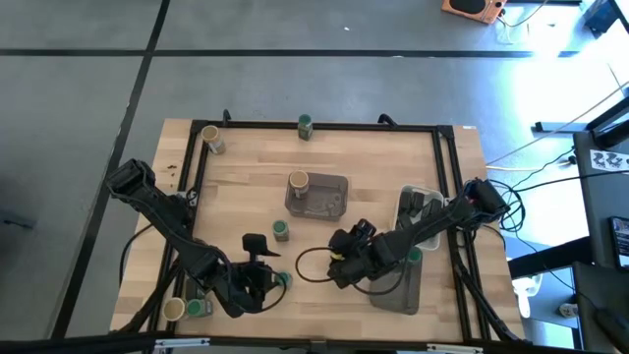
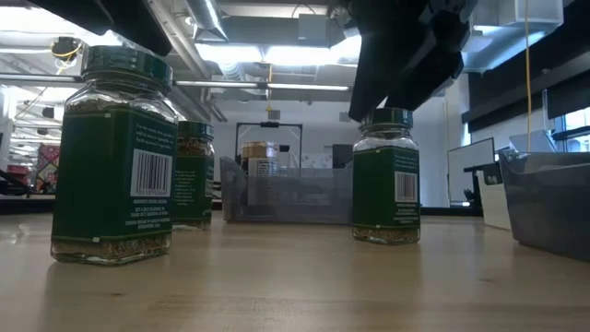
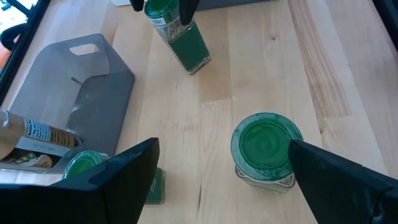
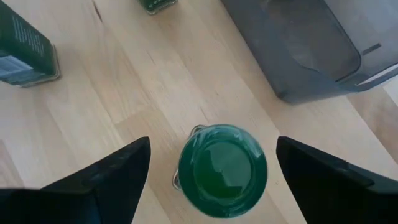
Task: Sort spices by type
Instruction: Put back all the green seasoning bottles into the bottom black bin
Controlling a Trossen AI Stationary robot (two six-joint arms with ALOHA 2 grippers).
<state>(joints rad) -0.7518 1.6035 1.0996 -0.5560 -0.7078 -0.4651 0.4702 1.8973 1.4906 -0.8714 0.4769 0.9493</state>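
Note:
Both grippers are open, each over a green-lidded spice jar that stands upright on the table. In the left wrist view my left gripper (image 3: 224, 149) has its fingers on either side of a jar (image 3: 266, 148), which stands close to one finger. In the right wrist view my right gripper (image 4: 213, 144) straddles another jar (image 4: 222, 171) with a gap on both sides. The low view shows that jar (image 2: 385, 175) just below the right gripper's fingers, and the left one (image 2: 115, 157) large and close. A third green-lidded jar (image 1: 281, 230) stands alone mid-table.
A grey tray (image 1: 329, 197) mid-table holds a tan-lidded jar (image 1: 299, 182). Another grey tray (image 1: 401, 293) near the right edge holds jars, one with a green lid (image 1: 415, 256). A white tray (image 1: 418, 202) lies beyond it. More jars stand at the far edge (image 1: 305, 124), the far-left corner (image 1: 209, 138) and the near-left corner (image 1: 174, 309).

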